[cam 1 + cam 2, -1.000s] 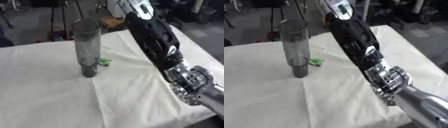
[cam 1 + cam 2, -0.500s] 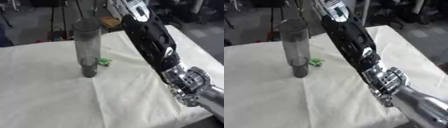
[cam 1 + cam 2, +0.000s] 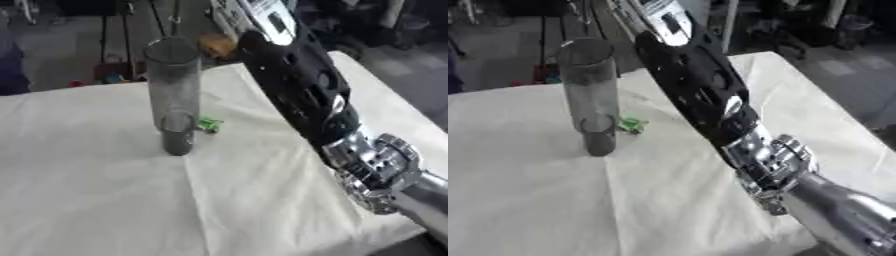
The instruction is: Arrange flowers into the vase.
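While the right arm's hand lies out of view, its fingers untellable, any stem should enter the tall clear cylindrical vase [image 3: 175, 95] vertically, sparing the small green scrap [image 3: 208, 124] beside its base.

Vase [image 3: 175, 95] upright on table [image 3: 96, 200], small clip-like thing [image 3: 208, 124] just right of its base, right arm [image 3: 302, 90] further right

vase [image 3: 175, 95]: tall clear cylinder, upright on cloth | small green piece [image 3: 208, 124]: beside base
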`<action>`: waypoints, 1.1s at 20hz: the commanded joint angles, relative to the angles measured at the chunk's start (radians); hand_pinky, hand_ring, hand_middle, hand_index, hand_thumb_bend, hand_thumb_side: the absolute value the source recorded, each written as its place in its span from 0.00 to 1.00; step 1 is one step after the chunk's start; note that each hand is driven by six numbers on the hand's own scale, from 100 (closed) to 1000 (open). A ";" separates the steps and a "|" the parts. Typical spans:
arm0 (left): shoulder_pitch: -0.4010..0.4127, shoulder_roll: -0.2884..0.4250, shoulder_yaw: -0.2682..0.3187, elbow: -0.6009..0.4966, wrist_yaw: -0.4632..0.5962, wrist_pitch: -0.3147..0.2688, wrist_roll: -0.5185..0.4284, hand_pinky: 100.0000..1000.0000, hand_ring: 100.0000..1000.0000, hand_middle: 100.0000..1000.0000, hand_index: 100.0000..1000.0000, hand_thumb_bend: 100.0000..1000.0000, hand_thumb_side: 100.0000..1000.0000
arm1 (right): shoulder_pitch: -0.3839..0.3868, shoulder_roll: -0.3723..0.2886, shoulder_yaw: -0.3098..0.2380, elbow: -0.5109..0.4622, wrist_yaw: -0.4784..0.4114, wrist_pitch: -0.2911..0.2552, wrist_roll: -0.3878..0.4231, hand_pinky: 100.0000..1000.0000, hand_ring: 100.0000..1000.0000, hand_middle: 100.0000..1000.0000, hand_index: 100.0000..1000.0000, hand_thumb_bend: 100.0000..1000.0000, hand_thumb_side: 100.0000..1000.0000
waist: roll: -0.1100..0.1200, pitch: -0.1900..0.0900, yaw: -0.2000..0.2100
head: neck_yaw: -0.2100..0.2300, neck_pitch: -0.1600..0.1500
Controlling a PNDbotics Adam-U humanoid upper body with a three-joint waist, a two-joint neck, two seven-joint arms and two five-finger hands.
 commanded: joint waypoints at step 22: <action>-0.008 0.009 0.005 -0.011 0.005 -0.001 -0.001 0.77 1.00 0.89 0.89 0.78 1.00 | 0.052 0.026 0.023 0.116 0.084 -0.061 0.057 0.00 0.00 0.00 0.00 0.39 0.58 | 0.014 -0.006 -0.007 | 0.000 0.006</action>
